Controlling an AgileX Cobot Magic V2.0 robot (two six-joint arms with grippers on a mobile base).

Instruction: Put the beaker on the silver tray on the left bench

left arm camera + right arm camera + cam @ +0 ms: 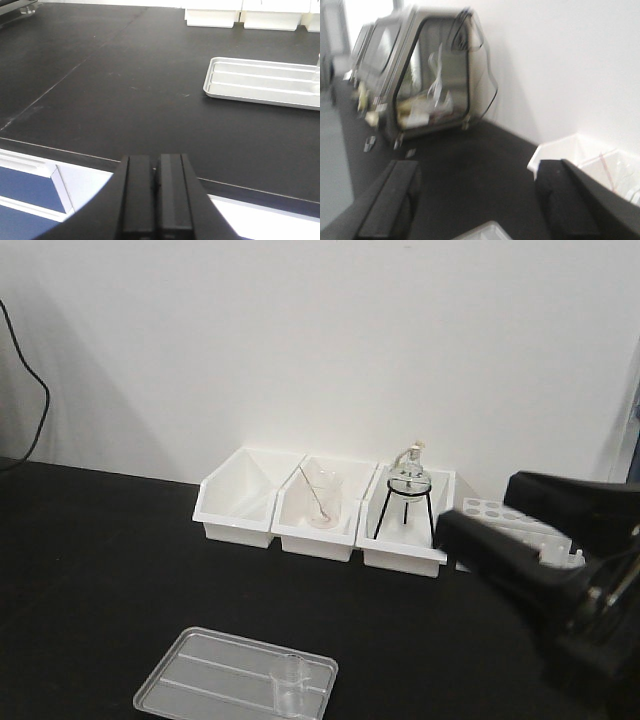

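One small clear beaker [289,685], spouted.

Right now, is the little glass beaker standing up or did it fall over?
Standing up. In the front view the beaker sits upright on the silver tray, near its right end, with its open mouth facing up.

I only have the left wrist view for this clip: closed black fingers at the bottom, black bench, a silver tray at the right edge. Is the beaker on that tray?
Observer: Yes. In the front view the beaker stands upright on the silver tray, at its right end.
Operator: Is the right arm holding anything?
Observer: No. The right gripper is open and empty, its fingers wide apart above the left bench.
Operator: Anything else behind the tray?
Observer: Three white bins along the wall; the middle one holds a beaker with a rod.
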